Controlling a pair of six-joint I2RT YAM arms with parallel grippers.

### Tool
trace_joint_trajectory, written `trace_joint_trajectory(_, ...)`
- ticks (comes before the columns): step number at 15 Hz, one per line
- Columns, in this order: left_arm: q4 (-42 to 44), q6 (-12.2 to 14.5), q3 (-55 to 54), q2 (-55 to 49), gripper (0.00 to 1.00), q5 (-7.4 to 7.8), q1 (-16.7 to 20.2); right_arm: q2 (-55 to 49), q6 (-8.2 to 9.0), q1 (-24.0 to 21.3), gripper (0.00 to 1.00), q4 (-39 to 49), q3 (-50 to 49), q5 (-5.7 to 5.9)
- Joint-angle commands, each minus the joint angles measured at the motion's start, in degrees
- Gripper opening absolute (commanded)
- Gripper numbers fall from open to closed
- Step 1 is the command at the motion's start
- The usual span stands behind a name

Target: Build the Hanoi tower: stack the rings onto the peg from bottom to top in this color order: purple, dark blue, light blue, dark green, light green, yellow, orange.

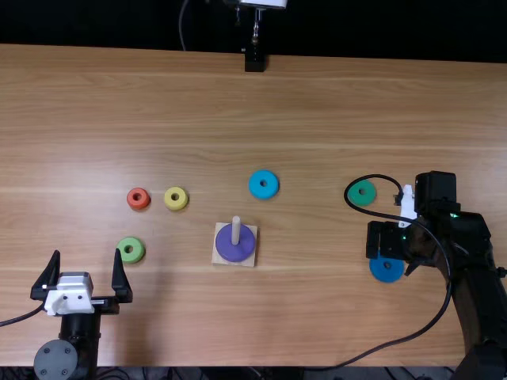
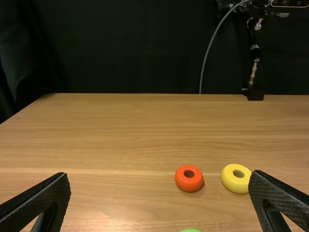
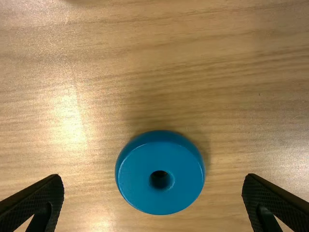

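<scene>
The purple ring (image 1: 235,243) is on the peg (image 1: 236,228) of the square wooden base (image 1: 247,260). My right gripper (image 1: 388,241) is above the dark blue ring (image 1: 386,270). In the right wrist view, that ring (image 3: 145,193) lies flat between the open fingers of my right gripper (image 3: 153,178), touching neither. At the near left, my left gripper (image 1: 86,253) stands open and holds nothing, beside the light green ring (image 1: 131,250). The left wrist view shows my left gripper (image 2: 159,175) with the orange ring (image 2: 186,181) and yellow ring (image 2: 232,183) beyond it.
The light blue ring (image 1: 264,184) lies behind the base, and the dark green ring (image 1: 362,193) lies farther right. A black cable (image 1: 428,324) curves from the right arm toward the near edge. A black device (image 1: 254,60) hangs at the table's far edge.
</scene>
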Motion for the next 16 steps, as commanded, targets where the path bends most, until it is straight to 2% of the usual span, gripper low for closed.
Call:
trace_joint_trajectory(1,-2.3,0.7,-1.9,-0.4,1.00,0.99,0.6,-0.9,0.13,-0.7,1.00,0.0,-1.1,0.12)
trace_joint_trajectory(16,-2.3,0.7,-1.9,-0.4,1.00,0.99,0.6,6.0,0.13,-0.7,1.00,0.4,-1.1,0.12)
